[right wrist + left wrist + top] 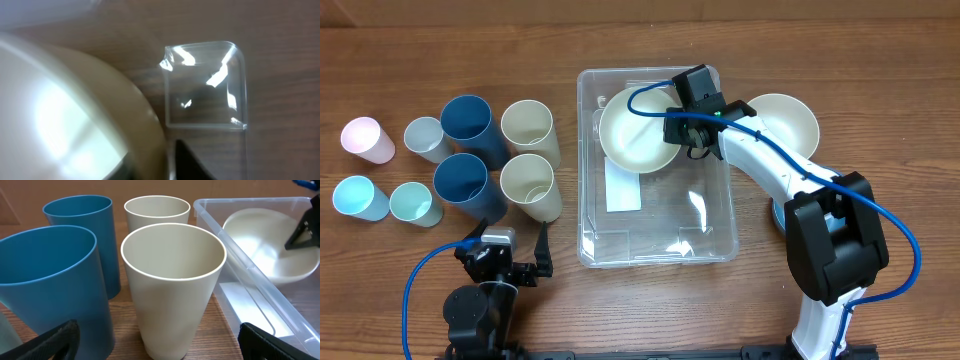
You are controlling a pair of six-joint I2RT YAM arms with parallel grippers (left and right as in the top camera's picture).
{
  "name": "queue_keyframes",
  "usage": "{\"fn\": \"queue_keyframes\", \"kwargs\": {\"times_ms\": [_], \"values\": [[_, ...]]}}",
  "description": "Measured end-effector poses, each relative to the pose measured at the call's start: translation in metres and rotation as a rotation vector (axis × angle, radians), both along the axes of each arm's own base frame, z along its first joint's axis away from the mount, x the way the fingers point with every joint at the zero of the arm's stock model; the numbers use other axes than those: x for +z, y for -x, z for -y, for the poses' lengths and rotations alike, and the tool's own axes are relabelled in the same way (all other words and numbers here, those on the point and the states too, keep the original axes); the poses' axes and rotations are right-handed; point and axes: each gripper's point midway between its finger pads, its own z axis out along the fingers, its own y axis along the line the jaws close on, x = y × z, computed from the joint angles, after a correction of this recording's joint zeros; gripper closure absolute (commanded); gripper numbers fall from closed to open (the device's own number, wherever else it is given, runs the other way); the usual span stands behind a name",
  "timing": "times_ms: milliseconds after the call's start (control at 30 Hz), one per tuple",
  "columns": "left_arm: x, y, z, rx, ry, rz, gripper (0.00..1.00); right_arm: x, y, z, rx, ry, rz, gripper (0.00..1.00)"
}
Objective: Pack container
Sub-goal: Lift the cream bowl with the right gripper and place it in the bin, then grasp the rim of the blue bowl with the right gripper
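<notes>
Locate the container [658, 228] at the center of the tabletop [840, 50], with a cream bowl [630, 135] in its far-left corner. Your right pincer [692, 138] sits at the bowl's rim; it is nearly closed. Your left pincer [510, 247] stands wide open near the cups [527, 185].

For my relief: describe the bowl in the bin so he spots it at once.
Find the big clear container in the middle of the table. In its far left corner lies a cream bowl, with the right gripper at its rim. Its twin sits outside, right of the container.
</notes>
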Motion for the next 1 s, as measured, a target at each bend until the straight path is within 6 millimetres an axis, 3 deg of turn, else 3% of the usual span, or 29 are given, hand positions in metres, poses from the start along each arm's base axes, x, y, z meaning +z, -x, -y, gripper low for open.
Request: {"fn": "queue_keyframes", "kwargs": {"times_ms": [33,67,167,233,367,433,500,567,633,667,733,767,833,900,1000], "values": [[0.0,0.0,0.0,0.0,0.0,0.0,0.0,0.001,-0.001,-0.001,0.009,0.0,0.008,0.52],[0.0,0.0,0.0,0.0,0.0,0.0,0.0,0.001,0.0,-0.001,0.018,0.006,0.005,0.49],[0.0,0.0,0.0,0.0,0.0,0.0,0.0,0.004,0.008,0.002,0.036,0.023,-0.021,0.48],[0.0,0.0,0.0,0.0,0.0,0.0,0.0,0.019,0.012,0.004,0.043,0.031,-0.032,0.48],[0.0,0.0,0.0,0.0,0.0,0.0,0.0,0.1,0.027,0.014,0.04,0.013,0.021,0.42],[0.0,0.0,0.0,0.0,0.0,0.0,0.0,0.151,0.038,0.028,0.008,-0.01,0.085,0.37],[0.0,0.0,0.0,0.0,0.0,0.0,0.0,0.208,0.056,0.06,-0.067,-0.036,0.166,0.36],[0.0,0.0,0.0,0.0,0.0,0.0,0.0,0.249,0.079,0.105,-0.181,-0.049,0.223,0.35],[0.0,0.0,0.0,0.0,0.0,0.0,0.0,0.265,0.105,0.157,-0.337,-0.048,0.216,0.35],[0.0,0.0,0.0,0.0,0.0,0.0,0.0,0.269,0.12,0.196,-0.452,-0.023,0.21,0.35],[0.0,0.0,0.0,0.0,0.0,-0.001,0.0,0.253,0.14,0.23,-0.568,-0.002,0.113,0.36],[0.0,0.0,0.0,0.0,0.0,-0.001,0.0,0.238,0.149,0.259,-0.666,0.011,0.057,0.36],[0.0,0.0,0.0,0.0,0.0,-0.001,0.0,0.209,0.158,0.294,-0.79,0.018,-0.029,0.36],[0.0,0.0,0.0,0.0,0.0,-0.001,0.0,0.181,0.162,0.307,-0.837,0.003,-0.099,0.35],[0.0,0.0,0.0,0.0,0.0,0.0,0.0,0.123,0.17,0.319,-0.889,-0.035,-0.206,0.3]]}}
